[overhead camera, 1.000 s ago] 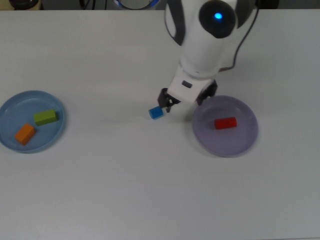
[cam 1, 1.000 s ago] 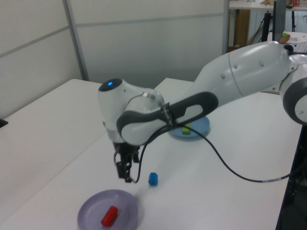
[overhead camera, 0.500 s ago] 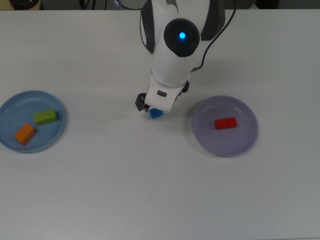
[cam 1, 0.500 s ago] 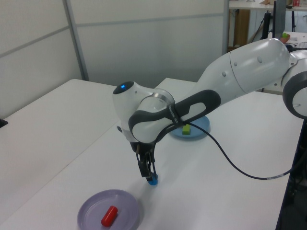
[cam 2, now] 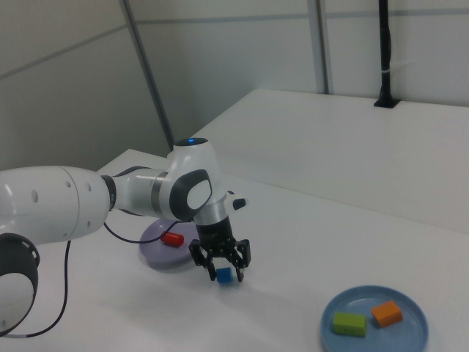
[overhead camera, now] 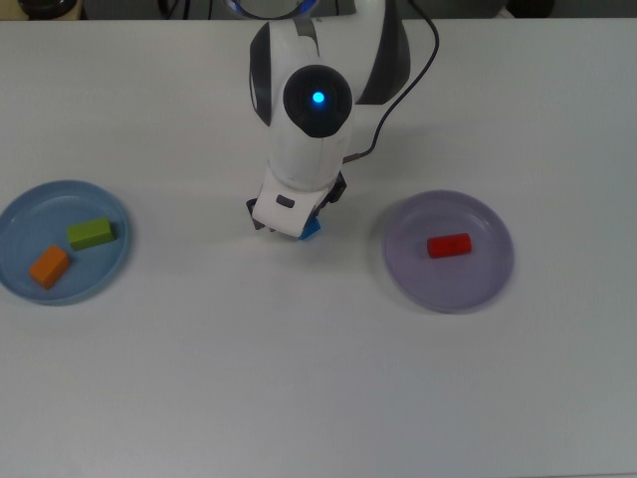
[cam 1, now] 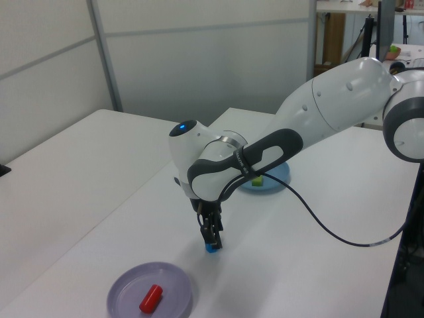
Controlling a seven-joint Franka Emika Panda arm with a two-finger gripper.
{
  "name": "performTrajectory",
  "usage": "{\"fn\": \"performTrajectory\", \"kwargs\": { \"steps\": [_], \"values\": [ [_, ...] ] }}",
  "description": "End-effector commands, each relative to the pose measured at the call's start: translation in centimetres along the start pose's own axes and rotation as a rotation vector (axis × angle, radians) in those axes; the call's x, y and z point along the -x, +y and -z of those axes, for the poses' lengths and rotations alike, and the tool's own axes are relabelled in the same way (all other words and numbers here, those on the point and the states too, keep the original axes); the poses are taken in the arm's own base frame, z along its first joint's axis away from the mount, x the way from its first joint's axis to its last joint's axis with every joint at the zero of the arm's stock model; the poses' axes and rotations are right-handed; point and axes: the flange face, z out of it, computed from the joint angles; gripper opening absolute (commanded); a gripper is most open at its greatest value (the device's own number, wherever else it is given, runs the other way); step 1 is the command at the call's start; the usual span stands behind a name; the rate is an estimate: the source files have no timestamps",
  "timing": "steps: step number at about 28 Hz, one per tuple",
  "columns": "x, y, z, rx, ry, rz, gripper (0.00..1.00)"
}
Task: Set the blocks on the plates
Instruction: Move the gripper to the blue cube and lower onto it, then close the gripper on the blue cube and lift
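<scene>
The small blue block [overhead camera: 312, 230] rests on the white table between the two plates, mostly covered by my hand in the top view. My gripper [cam 2: 221, 268] is open and low over the blue block [cam 2: 224, 276], one finger on each side of it. The left view shows the fingertips [cam 1: 212, 242] down at the blue block [cam 1: 212, 249]. The light blue plate [overhead camera: 30, 214] at the top view's left holds the green block [overhead camera: 91, 233] and the orange block [overhead camera: 49, 266]. The lavender plate [overhead camera: 448, 284] at the top view's right holds the red block [overhead camera: 449, 245].
The arm's cable [cam 1: 331, 238] loops down over the table in the left view. Bare white table surrounds both plates. In the right view the lavender plate [cam 2: 165, 257] lies just behind my gripper and the blue plate [cam 2: 410, 334] sits near the bottom right.
The arm swung from beside the lavender plate toward the top view's left and came down over the blue block, which has stayed where it was.
</scene>
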Motion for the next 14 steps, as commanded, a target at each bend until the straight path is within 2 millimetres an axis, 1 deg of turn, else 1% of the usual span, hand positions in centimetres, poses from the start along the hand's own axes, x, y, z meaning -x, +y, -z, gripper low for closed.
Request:
{"fn": "performTrajectory", "kwargs": {
  "steps": [1,2,6,9,12,13,14],
  "values": [
    [0.01,-0.05,-0.62,0.009,0.015,0.015,0.31],
    [-0.03,-0.16,-0.71,0.008,0.014,0.016,0.26],
    [-0.16,-0.26,-0.99,0.007,0.012,0.017,0.26],
    [-0.48,-0.38,-0.76,0.01,0.034,0.019,0.24],
    [-0.89,-0.5,-0.72,0.015,0.053,0.021,0.25],
    [-0.98,-0.61,-0.99,0.014,0.052,0.023,0.31],
    [-0.96,-0.61,-1.0,0.014,0.051,0.025,0.7]
  ]
}}
